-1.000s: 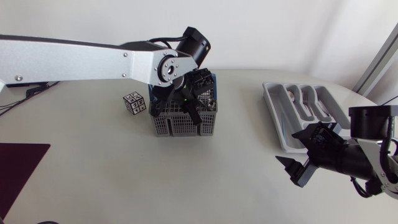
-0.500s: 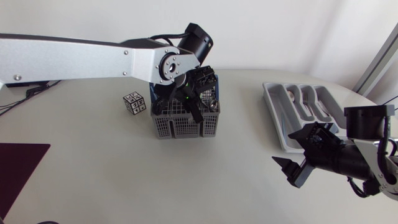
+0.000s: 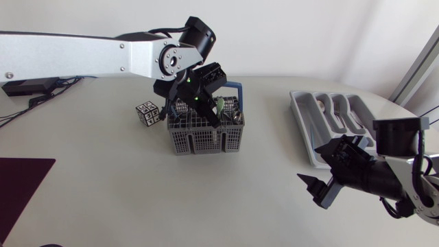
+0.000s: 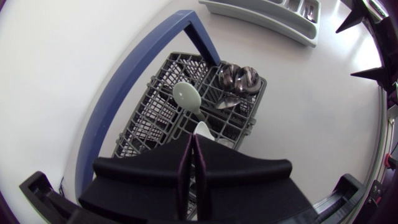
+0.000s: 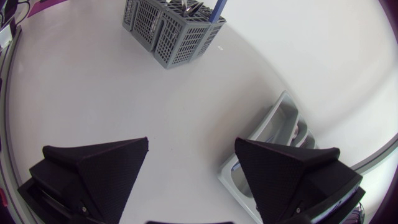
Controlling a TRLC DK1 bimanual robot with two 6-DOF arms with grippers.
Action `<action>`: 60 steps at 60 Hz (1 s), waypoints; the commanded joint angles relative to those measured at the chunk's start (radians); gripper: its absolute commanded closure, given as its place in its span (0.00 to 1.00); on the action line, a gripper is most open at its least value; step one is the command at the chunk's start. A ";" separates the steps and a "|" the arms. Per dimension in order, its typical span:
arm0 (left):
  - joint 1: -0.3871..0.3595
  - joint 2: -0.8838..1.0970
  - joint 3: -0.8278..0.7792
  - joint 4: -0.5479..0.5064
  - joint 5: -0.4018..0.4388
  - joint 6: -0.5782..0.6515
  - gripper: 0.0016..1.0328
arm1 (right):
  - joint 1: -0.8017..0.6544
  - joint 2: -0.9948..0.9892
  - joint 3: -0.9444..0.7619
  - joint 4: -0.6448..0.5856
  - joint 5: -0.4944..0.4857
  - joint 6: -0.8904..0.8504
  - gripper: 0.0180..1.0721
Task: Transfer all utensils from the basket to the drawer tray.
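Observation:
The grey wire basket (image 3: pixel 204 137) with a blue handle (image 4: pixel 134 81) stands mid-table and holds several metal utensils (image 4: pixel 239 78). My left gripper (image 3: pixel 204 103) hangs just above it, shut beside a pale green spoon (image 4: pixel 188 96) that stands in the basket. The spoon's bowl (image 3: pixel 219 104) points ahead of the fingers, over the basket. The grey drawer tray (image 3: pixel 336 116) lies at the right with a few utensils in its slots. My right gripper (image 3: pixel 317 189) hovers open and empty over bare table, in front of the tray (image 5: pixel 273 134) and far from the basket (image 5: pixel 171 28).
A small cube with black-and-white markers (image 3: pixel 147 113) sits just left of the basket. A dark purple mat (image 3: pixel 17 182) lies at the table's front left corner. Bare table spans between basket and tray.
My left gripper has finished shutting and stayed at about the same height, with the spoon still in the basket. The right arm has drifted slightly left.

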 commanded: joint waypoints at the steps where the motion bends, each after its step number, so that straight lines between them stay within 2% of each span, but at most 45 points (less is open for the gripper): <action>1: 0.008 0.001 0.023 -0.024 0.001 -0.025 0.97 | 0.009 -0.003 -0.021 0.011 0.007 0.025 0.05; 34: -0.004 -0.082 0.003 -0.018 -0.008 -0.052 0.97 | 0.049 -0.008 -0.035 0.023 0.039 0.031 0.05; 40: -0.019 -0.083 0.012 -0.016 -0.057 -0.083 0.97 | 0.050 -0.012 -0.038 0.023 0.042 0.031 0.05; 54: -0.087 -0.070 0.029 -0.022 -0.245 -0.098 0.97 | 0.049 -0.014 -0.046 0.023 0.045 0.026 0.05; 60: -0.096 -0.047 0.070 -0.073 -0.291 -0.135 0.97 | 0.056 -0.014 -0.046 0.023 0.050 0.026 0.05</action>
